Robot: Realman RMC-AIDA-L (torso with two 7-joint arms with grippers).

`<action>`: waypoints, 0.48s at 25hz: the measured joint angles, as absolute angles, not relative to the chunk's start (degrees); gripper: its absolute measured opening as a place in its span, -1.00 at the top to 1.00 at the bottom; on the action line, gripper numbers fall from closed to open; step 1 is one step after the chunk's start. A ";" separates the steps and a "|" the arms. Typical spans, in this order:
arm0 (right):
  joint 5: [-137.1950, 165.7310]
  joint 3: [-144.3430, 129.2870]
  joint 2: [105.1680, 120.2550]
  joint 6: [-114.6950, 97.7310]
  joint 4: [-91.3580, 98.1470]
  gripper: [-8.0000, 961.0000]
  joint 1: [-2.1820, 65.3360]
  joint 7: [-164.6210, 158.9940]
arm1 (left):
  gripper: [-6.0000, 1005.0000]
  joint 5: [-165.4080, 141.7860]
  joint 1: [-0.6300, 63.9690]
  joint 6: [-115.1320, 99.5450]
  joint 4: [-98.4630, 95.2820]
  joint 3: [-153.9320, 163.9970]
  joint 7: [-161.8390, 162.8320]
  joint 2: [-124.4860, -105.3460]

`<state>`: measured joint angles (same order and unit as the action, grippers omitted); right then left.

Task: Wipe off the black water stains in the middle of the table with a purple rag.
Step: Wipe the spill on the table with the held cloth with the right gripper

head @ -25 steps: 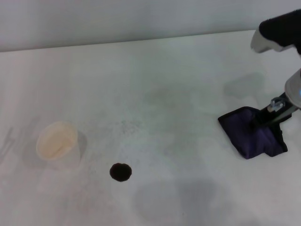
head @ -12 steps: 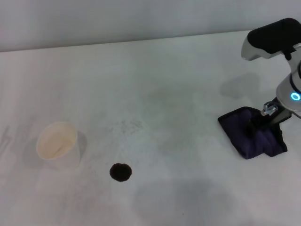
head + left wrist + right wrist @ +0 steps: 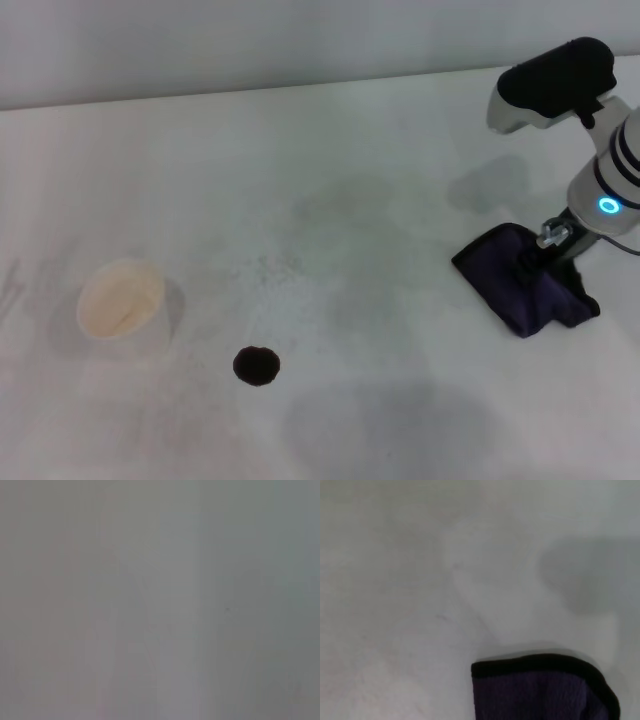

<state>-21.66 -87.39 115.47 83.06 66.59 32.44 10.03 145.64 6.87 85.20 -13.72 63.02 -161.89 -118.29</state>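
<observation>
The black water stain (image 3: 257,366) is a small round dark blot on the white table (image 3: 350,180), near the front left of centre. The purple rag (image 3: 505,288) lies bunched at the right side of the table, far from the stain. My right gripper (image 3: 532,264) comes down onto the rag's upper right part and is closing on it. A corner of the rag with its black edging shows in the right wrist view (image 3: 540,692). My left gripper is out of view; the left wrist view shows only plain grey.
A white paper cup (image 3: 122,300) stands upright at the left, a little to the left of and behind the stain. The table's far edge meets a pale wall at the back.
My right arm has swung left and the rag has shifted a little to the left with it, bunching up. The stain and the cup have not moved.
</observation>
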 joint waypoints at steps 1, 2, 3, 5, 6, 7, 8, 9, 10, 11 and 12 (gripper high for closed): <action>-21.80 -87.76 115.49 83.13 67.26 0.58 32.37 9.95 | -0.77 145.64 7.02 85.04 -13.75 63.01 -161.89 -118.29; -21.93 -88.57 115.54 83.24 68.20 0.61 32.25 9.80 | -0.77 145.64 7.11 85.01 -13.76 63.02 -161.89 -118.30; -22.03 -89.31 115.57 83.32 68.88 0.63 32.20 9.67 | -0.77 145.64 7.22 84.99 -13.77 63.01 -161.89 -118.30; -22.44 -91.55 115.72 83.40 70.08 0.68 32.18 9.34 | -0.77 145.64 7.44 84.98 -13.79 63.01 -161.89 -118.30; -23.00 -92.93 115.82 83.30 70.56 0.70 32.22 9.18 | -0.77 145.64 7.51 84.98 -13.83 63.01 -161.89 -118.30; -23.97 -94.57 115.84 82.92 70.93 0.73 32.40 9.00 | -0.77 145.62 7.58 84.97 -13.97 62.84 -161.89 -118.30; -25.01 -96.10 115.85 82.40 71.18 0.73 32.63 8.84 | -0.77 145.60 7.61 84.96 -14.08 62.67 -161.89 -118.30; -26.06 -97.69 115.88 81.78 71.49 0.73 32.92 8.70 | -0.77 145.53 7.69 84.94 -14.29 62.23 -161.89 -118.31; -26.76 -99.30 115.91 81.13 71.70 0.73 33.23 8.51 | -0.77 145.44 7.83 84.91 -14.44 61.58 -161.89 -118.33; -27.51 -101.24 115.94 80.22 72.07 0.73 33.60 8.22 | -0.77 145.36 7.95 84.90 -14.57 61.04 -161.89 -118.34; -28.31 -103.32 115.99 79.26 72.49 0.73 34.03 7.80 | -0.77 145.28 8.17 84.89 -14.60 60.61 -161.89 -118.38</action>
